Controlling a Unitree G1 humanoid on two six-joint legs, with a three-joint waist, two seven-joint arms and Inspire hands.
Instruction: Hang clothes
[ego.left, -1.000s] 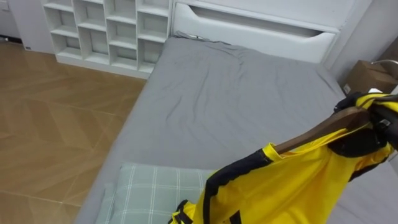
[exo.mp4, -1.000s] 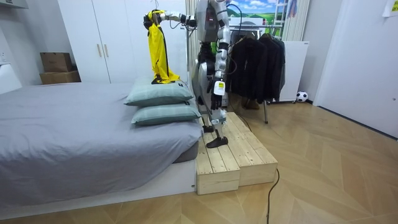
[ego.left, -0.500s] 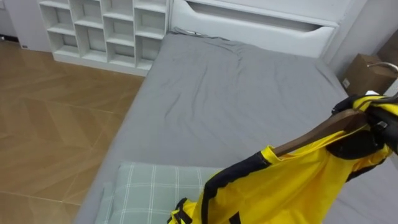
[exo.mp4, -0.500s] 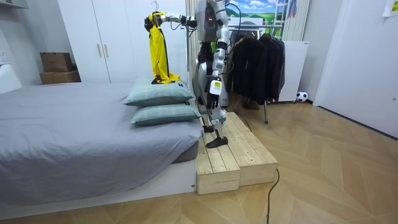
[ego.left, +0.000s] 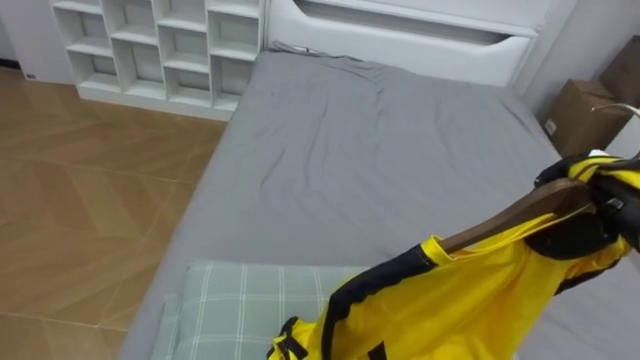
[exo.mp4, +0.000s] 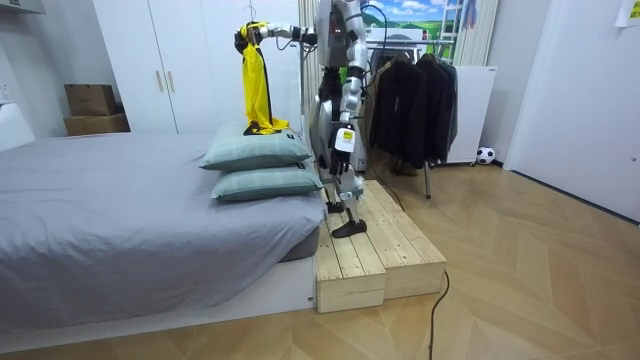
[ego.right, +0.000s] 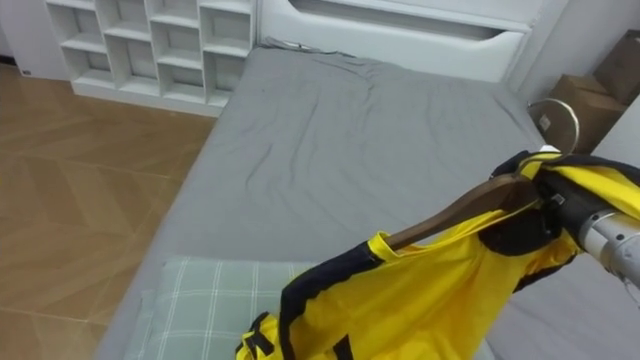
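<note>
A yellow shirt with black trim (ego.left: 450, 300) hangs on a brown wooden hanger (ego.left: 510, 215). My right hand (ego.left: 610, 195) is shut on the hanger's top at the right edge, partly wrapped by the shirt's collar. The shirt's hem dangles over a green checked pillow (ego.left: 240, 310). In the room view I stand on a wooden platform (exo.mp4: 375, 255) beside the bed, right arm raised and holding the shirt (exo.mp4: 257, 90) above the stacked pillows (exo.mp4: 255, 150). My left hand (exo.mp4: 343, 185) hangs at my side. A rack of dark clothes (exo.mp4: 415, 100) stands behind me.
The grey bed (ego.left: 370, 150) stretches ahead to a white headboard. White cubby shelves (ego.left: 160, 40) stand at the far left over wooden floor. A cardboard box (ego.left: 575, 105) sits at the bed's right. White wardrobes (exo.mp4: 170, 60) line the wall, and a small football (exo.mp4: 485, 156) lies by the rack.
The eye view has drifted down and right a little. In the room view the raised shirt has shifted slightly toward my body. The grip on the hanger is unchanged.
</note>
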